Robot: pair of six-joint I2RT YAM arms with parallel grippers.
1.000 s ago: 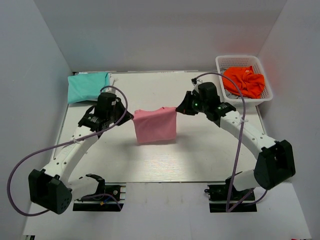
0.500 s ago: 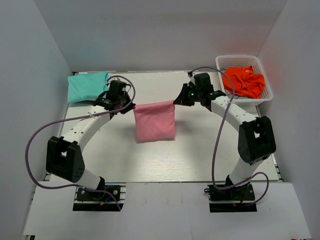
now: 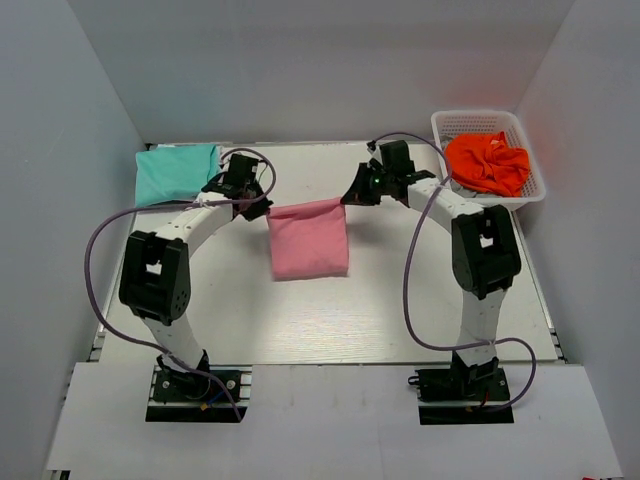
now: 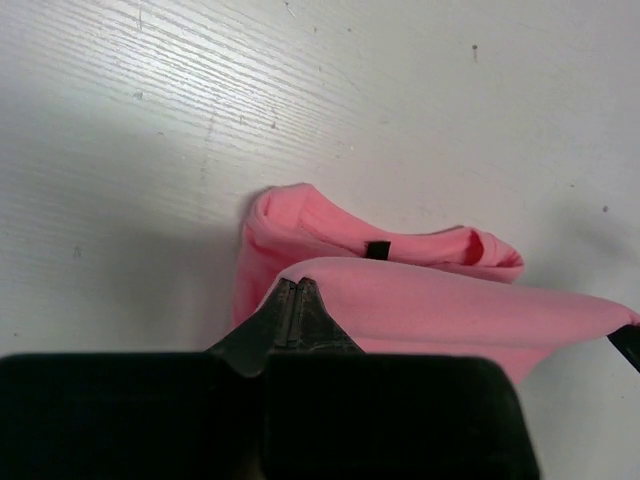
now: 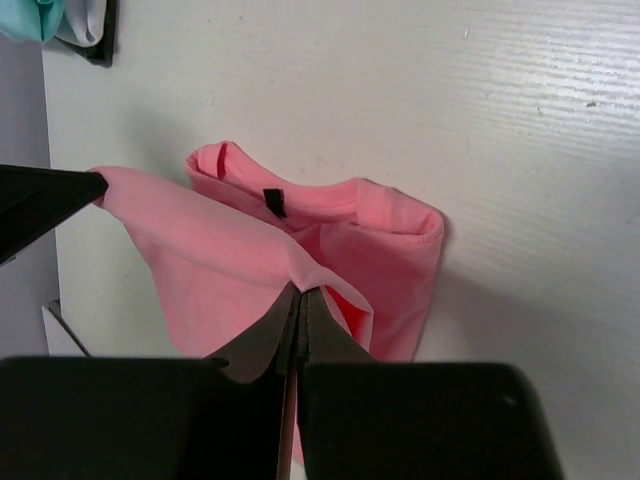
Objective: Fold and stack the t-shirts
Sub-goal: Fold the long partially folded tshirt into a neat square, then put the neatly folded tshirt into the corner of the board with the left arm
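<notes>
The pink t-shirt (image 3: 309, 238) hangs folded between both grippers over the middle of the table, its lower part resting on the surface. My left gripper (image 3: 266, 209) is shut on its upper left corner; the left wrist view shows the pink t-shirt (image 4: 440, 310) pinched at the tips of my left gripper (image 4: 296, 284). My right gripper (image 3: 347, 202) is shut on the upper right corner; the right wrist view shows the pink t-shirt (image 5: 200, 250) pinched by my right gripper (image 5: 300, 290). The teal t-shirt (image 3: 176, 172) lies folded at the far left corner.
A white basket (image 3: 480, 123) at the far right holds an orange-red garment (image 3: 488, 163). White walls close in the table on three sides. Both arms reach far out toward the back of the table.
Both grippers have carried the top edge of the pink t-shirt away from the bases toward the back of the table; the arms are stretched out further. The grip has not changed.
</notes>
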